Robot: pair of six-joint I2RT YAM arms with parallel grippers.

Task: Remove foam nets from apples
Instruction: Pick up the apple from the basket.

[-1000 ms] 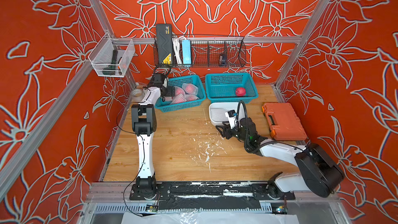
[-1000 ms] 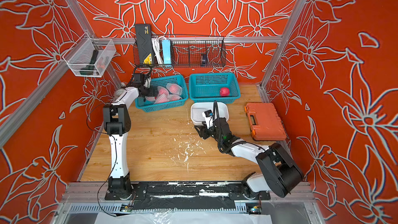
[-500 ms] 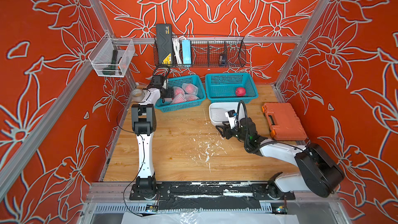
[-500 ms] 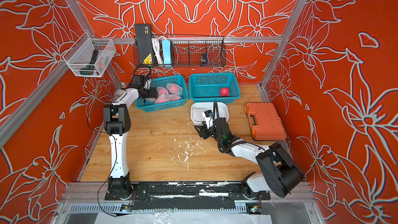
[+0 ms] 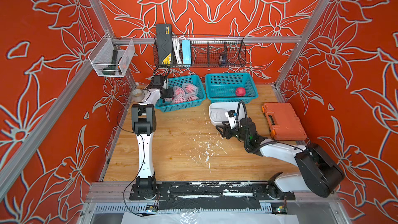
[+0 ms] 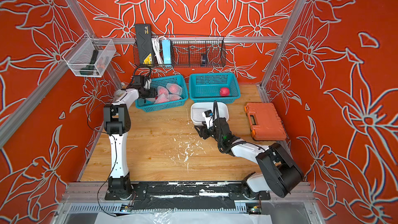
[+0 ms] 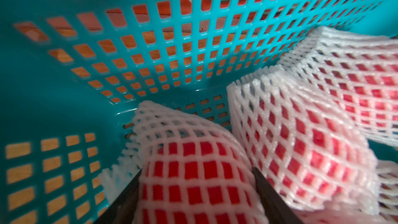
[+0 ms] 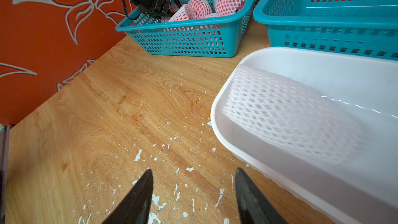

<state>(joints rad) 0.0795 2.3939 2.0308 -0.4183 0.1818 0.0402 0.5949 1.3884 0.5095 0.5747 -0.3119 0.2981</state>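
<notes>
Several red apples (image 5: 190, 88) sleeved in white foam mesh nets (image 5: 178, 99) sit in a teal plastic lattice basket (image 5: 181, 107), one netted apple (image 7: 193, 182) pinched by the left gripper (image 7: 196, 170), while the right gripper (image 8: 194, 170) hangs spread over the wooden table (image 8: 129, 104)

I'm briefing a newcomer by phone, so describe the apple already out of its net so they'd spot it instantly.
At the back of the wooden table, below the wire rack, stand two teal baskets. The bare apple lies alone in the basket nearer the orange tool case. Unlike the netted apples next door, it is plain dark red, with no white mesh.
</notes>
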